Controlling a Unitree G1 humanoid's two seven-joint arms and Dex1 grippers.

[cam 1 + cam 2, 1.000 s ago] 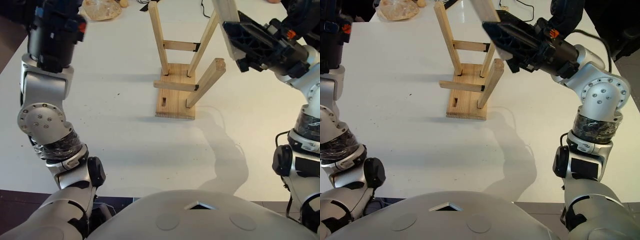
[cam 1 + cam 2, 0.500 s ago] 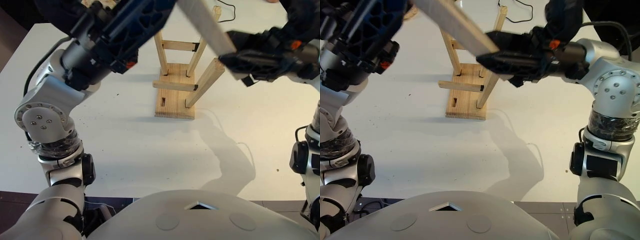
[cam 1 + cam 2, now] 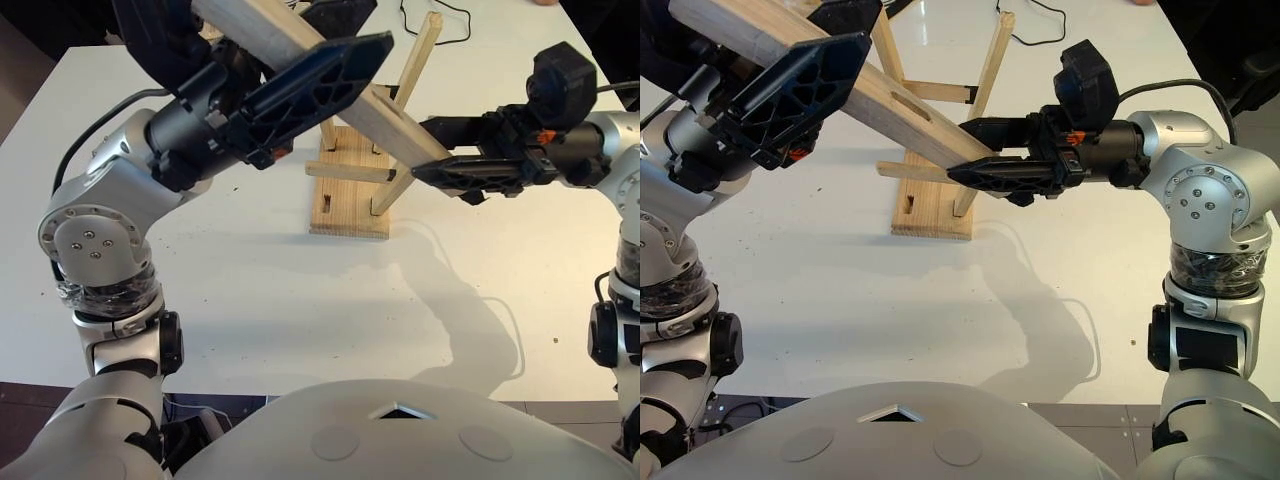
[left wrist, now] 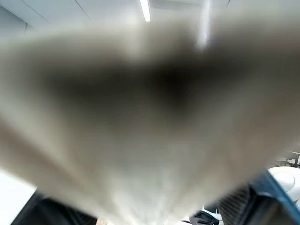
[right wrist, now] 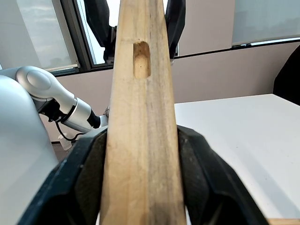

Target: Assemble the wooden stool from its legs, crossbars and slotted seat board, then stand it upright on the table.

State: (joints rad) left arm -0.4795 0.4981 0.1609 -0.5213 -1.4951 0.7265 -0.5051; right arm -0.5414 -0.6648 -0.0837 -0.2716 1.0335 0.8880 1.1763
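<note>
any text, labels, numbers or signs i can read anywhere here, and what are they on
No readable text. The wooden leg, seat board and table bear no print; the small orange tag on the right tool is too small to read.

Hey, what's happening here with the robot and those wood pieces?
The robot holds a loose wooden leg in the air, the left gripper clamped on its upper part and the right gripper on its lower end. Under it, the partly built stool sits upside down on the table: the seat board lies flat, with legs standing up from it, joined by crossbars.
</note>
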